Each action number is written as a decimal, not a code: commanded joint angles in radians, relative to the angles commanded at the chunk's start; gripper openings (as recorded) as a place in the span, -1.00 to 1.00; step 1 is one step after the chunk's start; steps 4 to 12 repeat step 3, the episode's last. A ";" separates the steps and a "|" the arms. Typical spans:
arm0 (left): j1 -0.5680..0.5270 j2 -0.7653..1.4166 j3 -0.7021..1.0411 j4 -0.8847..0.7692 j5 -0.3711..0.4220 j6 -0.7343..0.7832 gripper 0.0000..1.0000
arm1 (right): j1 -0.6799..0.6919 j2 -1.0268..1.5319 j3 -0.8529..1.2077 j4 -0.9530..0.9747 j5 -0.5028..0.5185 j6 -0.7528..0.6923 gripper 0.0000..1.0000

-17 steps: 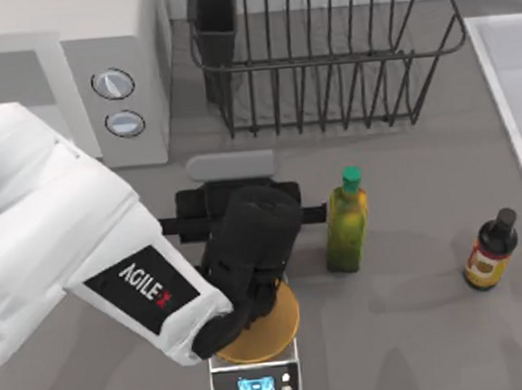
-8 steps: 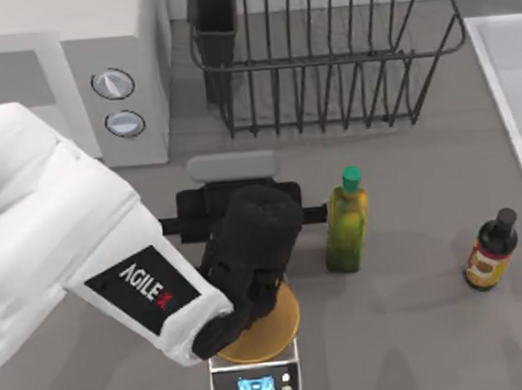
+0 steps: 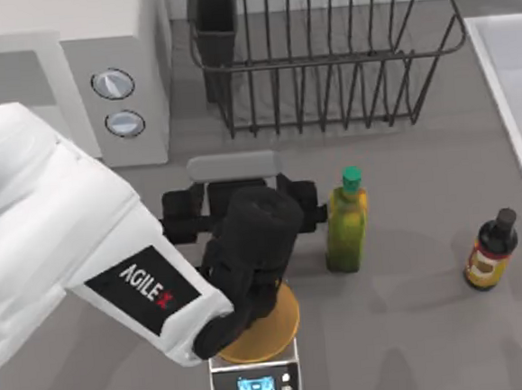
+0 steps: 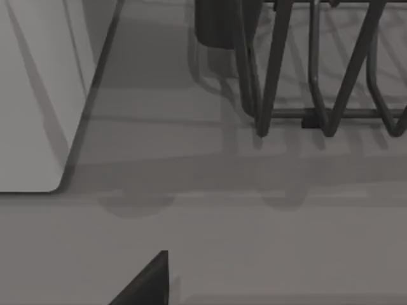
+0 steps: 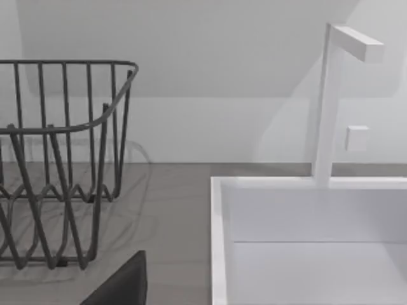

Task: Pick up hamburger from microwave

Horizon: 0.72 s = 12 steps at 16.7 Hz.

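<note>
The white-grey microwave [image 3: 113, 44] stands at the table's back left, two round knobs on its front panel; its corner also shows in the left wrist view [image 4: 32, 95]. The hamburger is hidden or out of view. My left gripper [image 3: 239, 203] hovers in front of the microwave's right end, over the table between the dish rack and the scale. It is open, its dark fingers [image 3: 176, 206] spread wide with nothing between them. A dark sliver of my right gripper [image 5: 121, 287] shows near the sink.
A black wire dish rack [image 3: 322, 55] fills the back middle. A digital scale [image 3: 255, 387] with a large orange-brown disc [image 3: 280, 324] sits at the front. A green oil bottle [image 3: 347, 224], a dark sauce bottle [image 3: 490, 249] and a white sink [image 3: 515, 94] lie to the right.
The left gripper's fingers have spread apart, from close together to wide open. The arm itself has barely moved.
</note>
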 joint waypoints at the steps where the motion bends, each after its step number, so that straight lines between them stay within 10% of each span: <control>1: 0.000 0.000 0.000 0.000 0.000 0.000 1.00 | 0.000 0.000 0.000 0.000 0.000 0.000 1.00; 12: 0.000 0.000 0.000 0.000 0.000 0.000 1.00 | 0.000 0.000 0.000 0.000 0.000 0.000 1.00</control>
